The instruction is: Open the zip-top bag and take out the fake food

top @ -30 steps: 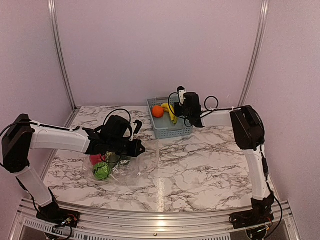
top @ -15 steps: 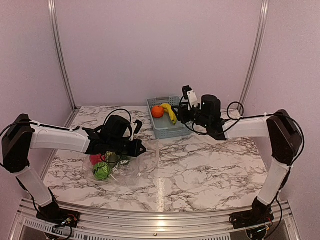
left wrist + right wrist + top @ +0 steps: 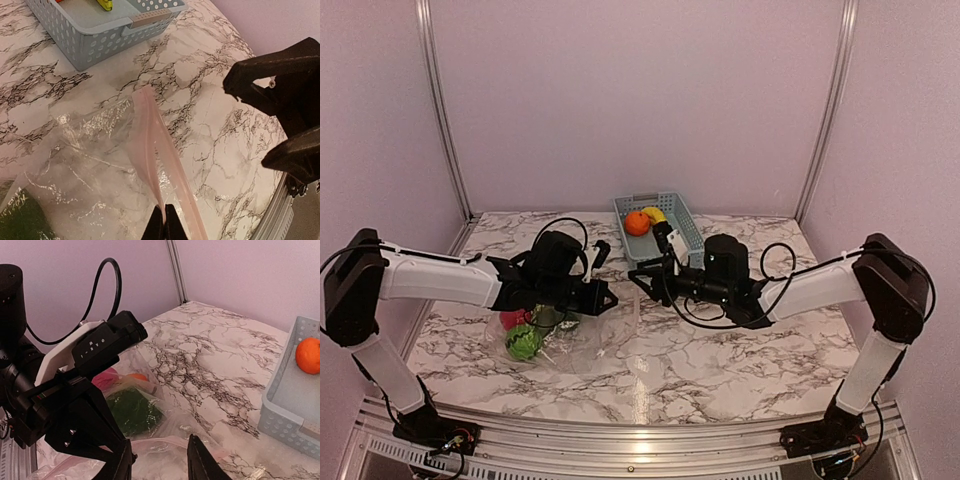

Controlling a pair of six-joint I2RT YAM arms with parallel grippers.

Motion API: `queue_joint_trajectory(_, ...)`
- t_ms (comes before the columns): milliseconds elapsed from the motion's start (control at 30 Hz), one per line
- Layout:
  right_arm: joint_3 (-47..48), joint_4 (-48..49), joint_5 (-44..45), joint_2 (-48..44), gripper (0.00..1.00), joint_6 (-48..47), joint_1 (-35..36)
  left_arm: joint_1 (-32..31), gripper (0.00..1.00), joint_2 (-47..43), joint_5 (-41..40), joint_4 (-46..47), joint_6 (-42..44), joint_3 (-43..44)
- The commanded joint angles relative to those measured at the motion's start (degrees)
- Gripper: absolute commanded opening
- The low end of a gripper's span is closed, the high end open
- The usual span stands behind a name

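Observation:
The clear zip-top bag [image 3: 582, 335] lies on the marble table at the left. Its pinkish zip strip [image 3: 150, 132] rises to my left gripper [image 3: 164, 222], which is shut on it. In the bag I see a pink-red fruit [image 3: 512, 318], a green striped ball [image 3: 523, 342], a dark green piece [image 3: 132, 410] and an orange piece [image 3: 137, 376]. My right gripper [image 3: 638, 277] is open and empty, just right of the left gripper [image 3: 605, 298], with its jaws over the bag's mouth [image 3: 160, 465]. An orange ball [image 3: 637, 222] and a yellow banana [image 3: 655, 213] lie in the basket.
The light blue lattice basket [image 3: 685, 232] stands at the back centre, also in the left wrist view [image 3: 95, 37] and the right wrist view [image 3: 287, 410]. The left gripper's black body [image 3: 75, 405] fills the right wrist view's left side. Purple walls enclose the table.
My right arm has swung from the basket forward and left, to the bag's mouth beside the left gripper. The left gripper has kept its hold on the zip strip.

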Motion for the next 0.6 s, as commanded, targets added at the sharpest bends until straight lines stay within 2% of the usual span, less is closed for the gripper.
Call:
queue_joint_trajectory(0,-2.71,6.87,-4.00,2.88,0.34,8.08,1.28,-2.08,0.00,-0.66,1.22,1.17,1.40,2.75)
queue_joint_trajectory(233,-6.00,15.07,-6.52,7.75,0.26,17.74,1.43,-5.07,0.00,1.91,1.74,1.47,1.95,6.67)
queue_joint_trajectory(400,-9.35,14.97,-5.28,7.19,0.24,20.67,1.42,-6.44,0.00,3.41,2.03,2.82,1.23,8.41)
queue_joint_trajectory(567,-13.67,13.96,-3.05,4.39,0.26,21.60,1.41,-8.36,0.00,6.00,3.94,5.08,0.11,11.26)
